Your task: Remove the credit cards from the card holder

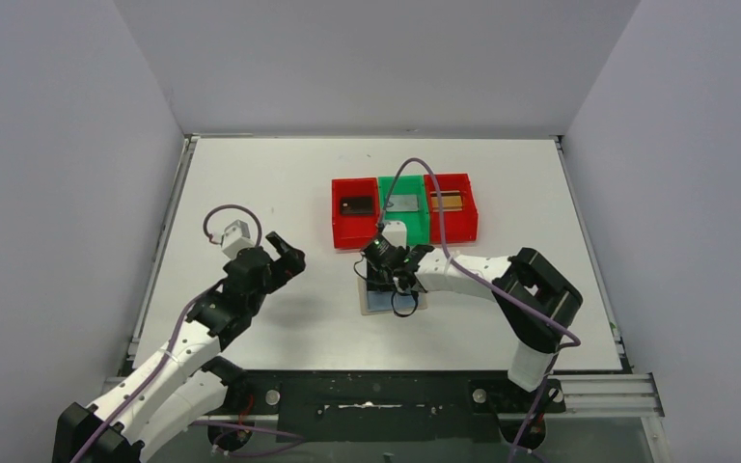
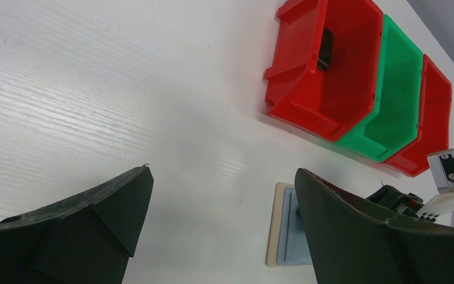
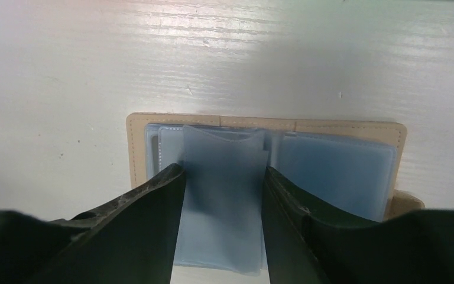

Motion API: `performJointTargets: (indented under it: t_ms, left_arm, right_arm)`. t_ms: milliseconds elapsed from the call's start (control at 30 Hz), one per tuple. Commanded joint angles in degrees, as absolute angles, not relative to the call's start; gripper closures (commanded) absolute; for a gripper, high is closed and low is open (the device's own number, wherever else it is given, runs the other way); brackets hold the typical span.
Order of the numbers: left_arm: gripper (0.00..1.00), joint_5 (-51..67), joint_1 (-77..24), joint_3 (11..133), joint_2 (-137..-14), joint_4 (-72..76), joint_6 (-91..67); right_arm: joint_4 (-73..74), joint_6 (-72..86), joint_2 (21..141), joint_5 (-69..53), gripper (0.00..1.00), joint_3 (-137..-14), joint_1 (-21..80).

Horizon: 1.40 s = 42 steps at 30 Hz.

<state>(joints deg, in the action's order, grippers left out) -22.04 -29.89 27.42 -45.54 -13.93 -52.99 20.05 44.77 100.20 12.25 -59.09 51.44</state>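
Your right gripper points down over the open card holder, its two fingers set either side of a limp, see-through blue sleeve that stands up out of the lining. The sleeve fills the gap between them, but you cannot tell whether it is pinched or only bracketed. That stance suits lifting the leaf to reach whatever sits under it; no card shows through the plastic here. The holder lies flat and spread open at the centre of the overhead view, just below the row of bins, so the pockets face the camera. Above it, a dark card lies in the left red bin, a silver-grey one in the green bin, and a gold-brown one in the right red bin, so most of the job looks done. Your left gripper hangs spread wide and empty over bare table at the left, well apart from the holder, likely keeping out of the way.
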Motion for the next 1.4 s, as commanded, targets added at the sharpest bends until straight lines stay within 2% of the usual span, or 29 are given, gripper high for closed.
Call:
performJointTargets:
  t_ms: [0,100,200,433,500,567,667,767,867,1167,1367]
  left_arm:
    - [0.06,-21.4,-29.6,27.2,-45.0,-11.7,-53.0]
    - [0.07,-20.7,-29.6,27.2,-45.5,-11.5,-53.0]
    - [0.07,-18.8,-29.6,27.2,-46.2,-10.5,-52.2]
    - [0.08,-5.2,-29.4,27.3,-51.1,-0.8,-47.7]
    - [0.10,-1.0,-29.4,27.7,-53.4,1.8,-47.1]
    - [0.12,1.0,-29.4,28.4,-55.8,2.7,-47.3]
    - [0.14,1.7,-29.4,28.8,-57.9,2.7,-48.3]
    - [0.15,-0.6,-29.3,28.8,-57.4,0.7,-49.1]
    - [0.15,-3.7,-29.1,28.3,-55.1,-1.4,-49.7]
    - [0.15,-7.9,-28.7,27.5,-50.0,-5.2,-49.5]
    - [0.15,-7.2,-28.7,27.6,-50.6,-5.1,-49.6]
  right_arm:
    - [20.5,45.9,101.4,13.9,0.55,-60.8,51.3]
    - [19.9,46.1,101.0,13.3,0.63,-60.0,50.6]
    - [18.0,46.3,99.9,11.7,0.78,-57.9,49.4]
    - [-0.9,47.8,93.5,-4.7,0.76,-45.7,41.6]
    - [-6.0,49.2,92.3,-9.7,0.72,-42.7,39.3]
    - [-6.2,49.0,91.9,-10.3,0.59,-42.3,38.6]
    - [-0.7,45.6,91.8,-4.2,0.39,-45.3,40.8]
    - [7.2,43.7,93.8,3.6,0.28,-50.7,44.3]
    - [13.4,44.1,96.5,9.2,0.27,-54.1,46.6]
    - [19.9,43.9,100.2,16.0,0.30,-58.9,50.5]
    - [20.1,44.2,101.4,16.4,0.34,-59.1,51.2]
